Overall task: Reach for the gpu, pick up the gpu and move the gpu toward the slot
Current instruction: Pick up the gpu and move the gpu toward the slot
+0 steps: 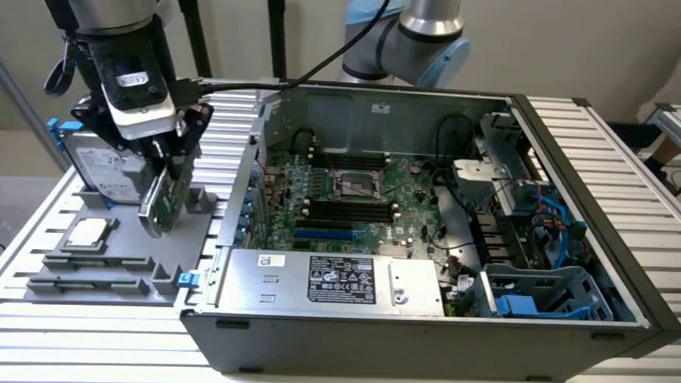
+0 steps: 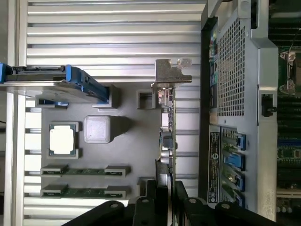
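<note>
Over at the exterior view's left edge there's the silver hard drive (image 1: pixel 98 166) with its blue brackets, standing in the grey fixture tray (image 1: pixel 64 275). My arm covers most of its upper part, so I only get the label side. Below it, lower left of the frame, the small square chip (image 1: pixel 88 231) lies flat in its pocket, and in the wrist view two memory sticks (image 2: pixel 84 171) lie in the tray's grooves near it.

Next along, upper left of the frame, my tool (image 1: pixel 165 179) is closed down on the gpu (image 1: pixel 162 199). The card hangs edge-on and a bit tilted, its lower end just over the tray, but I can't tell if it's clear of its holder or still touching. In the wrist view the gpu (image 2: pixel 168 136) reads as a thin blade with its silver bracket (image 2: pixel 171 70) at the far end, and the near end is hidden between my tool's (image 2: pixel 165 200) dark fingers (image 2: pixel 148 207).

Right of that sits the open computer case (image 1: pixel 596 159) on the slatted tabletop (image 1: pixel 627 128), well apart from the card. The motherboard (image 1: pixel 352 199) is in view; the power supply (image 1: pixel 330 279) blocks its near edge, and cables clutter the right side.
</note>
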`<control>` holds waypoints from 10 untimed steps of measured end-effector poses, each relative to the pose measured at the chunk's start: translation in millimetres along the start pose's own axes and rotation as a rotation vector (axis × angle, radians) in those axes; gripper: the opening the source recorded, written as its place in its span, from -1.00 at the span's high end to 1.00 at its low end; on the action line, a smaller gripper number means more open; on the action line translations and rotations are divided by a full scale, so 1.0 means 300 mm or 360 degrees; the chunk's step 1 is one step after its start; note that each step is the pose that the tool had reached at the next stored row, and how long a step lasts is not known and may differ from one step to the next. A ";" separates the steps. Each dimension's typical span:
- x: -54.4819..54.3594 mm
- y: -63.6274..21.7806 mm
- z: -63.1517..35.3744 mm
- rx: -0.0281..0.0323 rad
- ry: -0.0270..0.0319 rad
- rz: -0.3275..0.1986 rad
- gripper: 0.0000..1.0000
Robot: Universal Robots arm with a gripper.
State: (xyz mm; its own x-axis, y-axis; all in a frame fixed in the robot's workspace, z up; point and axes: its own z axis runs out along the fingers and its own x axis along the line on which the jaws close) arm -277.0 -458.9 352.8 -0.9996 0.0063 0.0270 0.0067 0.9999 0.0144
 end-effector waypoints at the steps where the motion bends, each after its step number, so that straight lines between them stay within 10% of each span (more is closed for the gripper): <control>1: -0.008 -0.001 -0.015 -0.00001 0.00021 0.0000 0.47; 10: -0.118 -0.006 -0.155 0.00002 0.00268 0.0000 0.47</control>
State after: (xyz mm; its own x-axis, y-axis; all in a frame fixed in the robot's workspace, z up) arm -240.2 -461.5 398.3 -0.9990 0.0063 0.0438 0.0070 0.9999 0.0142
